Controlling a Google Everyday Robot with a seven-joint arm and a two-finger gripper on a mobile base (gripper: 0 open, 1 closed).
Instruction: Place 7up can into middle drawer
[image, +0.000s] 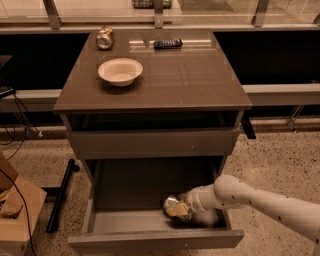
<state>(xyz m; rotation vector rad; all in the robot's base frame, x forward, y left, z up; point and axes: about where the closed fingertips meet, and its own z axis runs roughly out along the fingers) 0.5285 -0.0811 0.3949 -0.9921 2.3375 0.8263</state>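
The middle drawer (150, 239) is pulled out below the closed top drawer front. My gripper (184, 210) reaches in from the right and is low inside the drawer, at its front right. It is open at the 7up can (173, 205), a small silvery-green dented can that lies tilted just above or on the drawer floor. My white arm (250, 196) crosses the drawer's right wall.
On the cabinet top (200, 80) stand a white bowl (120, 71), a darker bronze-gold can (105, 38) at the back left and a dark remote (167, 44). A black stand leg (60, 197) and a cardboard box (15, 210) are on the floor at the left.
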